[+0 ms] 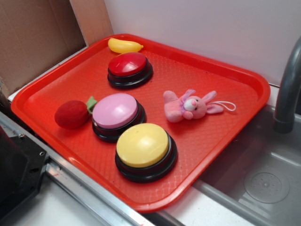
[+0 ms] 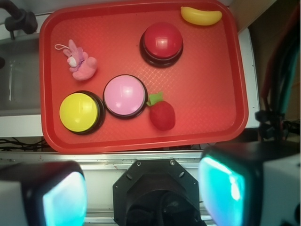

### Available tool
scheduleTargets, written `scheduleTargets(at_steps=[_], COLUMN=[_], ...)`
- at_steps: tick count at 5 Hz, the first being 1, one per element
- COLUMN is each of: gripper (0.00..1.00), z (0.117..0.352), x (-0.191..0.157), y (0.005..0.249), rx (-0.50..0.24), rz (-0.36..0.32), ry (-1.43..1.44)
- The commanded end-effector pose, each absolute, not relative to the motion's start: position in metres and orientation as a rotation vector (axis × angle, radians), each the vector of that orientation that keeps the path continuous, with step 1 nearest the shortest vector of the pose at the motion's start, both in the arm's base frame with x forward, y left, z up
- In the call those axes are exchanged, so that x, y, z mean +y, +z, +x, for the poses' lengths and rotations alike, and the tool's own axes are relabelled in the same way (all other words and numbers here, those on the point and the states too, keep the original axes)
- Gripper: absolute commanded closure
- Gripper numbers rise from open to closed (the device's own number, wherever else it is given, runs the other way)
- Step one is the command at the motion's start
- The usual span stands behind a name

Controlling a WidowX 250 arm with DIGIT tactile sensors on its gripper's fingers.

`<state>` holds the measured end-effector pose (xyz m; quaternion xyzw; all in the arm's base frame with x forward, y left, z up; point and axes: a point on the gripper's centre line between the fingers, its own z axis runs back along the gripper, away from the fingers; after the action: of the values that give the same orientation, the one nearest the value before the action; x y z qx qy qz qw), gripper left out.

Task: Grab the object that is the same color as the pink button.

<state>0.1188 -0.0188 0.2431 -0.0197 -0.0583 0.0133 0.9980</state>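
Note:
A small pink plush bunny (image 1: 188,106) (image 2: 80,61) with a white string loop lies on the red tray (image 1: 221,80) (image 2: 211,84), right of the pink button (image 1: 115,112) (image 2: 124,94). In the wrist view my gripper (image 2: 143,193) hangs high above the table. Its two teal pads (image 2: 63,200) stand wide apart with nothing between them. The gripper itself does not appear in the exterior view.
A red-topped button (image 1: 130,66) (image 2: 162,41), a yellow-topped button (image 1: 142,146) (image 2: 79,111), a red plush strawberry (image 1: 72,114) (image 2: 162,114) and a yellow toy banana (image 1: 124,45) (image 2: 201,16) share the tray. A sink (image 1: 268,183) with a grey faucet (image 1: 288,89) lies beside it. Cardboard stands behind.

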Motion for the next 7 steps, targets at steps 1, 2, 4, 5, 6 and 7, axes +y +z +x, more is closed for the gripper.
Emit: scheduleTargets(at_steps=[1, 2, 4, 5, 6, 7], gripper=[0.0, 0.0, 0.0, 0.0, 0.0, 0.0], z=[0.119, 0.142, 0.202, 0.232, 0.253, 0.258], x=[-0.019, -0.027, -0.056, -0.075, -0.1, -0.121], y=[0.243, 0.239, 0.213, 0.191, 0.162, 0.131], rx=[-0.117, -0.115, -0.169, -0.219, -0.262, -0.281], rz=[-0.039, -0.054, -0.006, -0.035, -0.071, -0.071], ry=[0.027, -0.062, -0.217, -0.333, -0.404, -0.459])
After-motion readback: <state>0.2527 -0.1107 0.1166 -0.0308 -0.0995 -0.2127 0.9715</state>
